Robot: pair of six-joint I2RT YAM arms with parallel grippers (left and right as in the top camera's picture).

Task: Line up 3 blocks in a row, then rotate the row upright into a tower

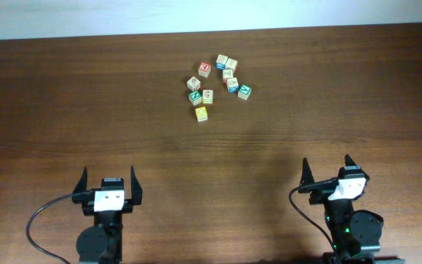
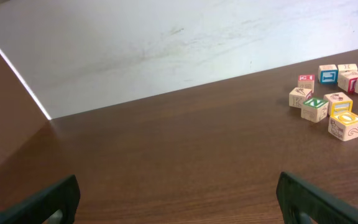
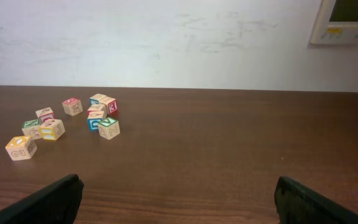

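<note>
From overhead, my left gripper [image 1: 108,173] and my right gripper [image 1: 327,163] sit at the near edge of the dark brown wooden table [image 1: 72,95]. Both have their fingers spread wide and hold nothing. Well apart from both, toward the far edge, lies a loose cluster of small alphabet cubes. On its left side is a green-topped pale wooden cube [image 1: 195,96]. On its right are a teal-blue-faced cube [image 1: 232,84] and, just beside it, a second green-topped cube [image 1: 245,91]. A yellow-faced cube [image 1: 201,114] lies nearest me, and a red-lettered cube [image 1: 204,69] lies farther back.

In my left wrist view, my black fingers [image 2: 42,205] stand in the bottom corners with only bare table between them. The cluster is far off at the right, below a white wall [image 2: 166,43]. There the green-topped pale wooden cube [image 2: 315,107] sits near the yellow-faced cube [image 2: 347,124].

In my right wrist view, my fingers [image 3: 316,202] are equally wide apart. The cluster is at the left. The second green-topped cube [image 3: 109,127] is just beside the teal-blue-faced cube [image 3: 94,122], and the other green one [image 3: 32,126] is farther left.
</note>
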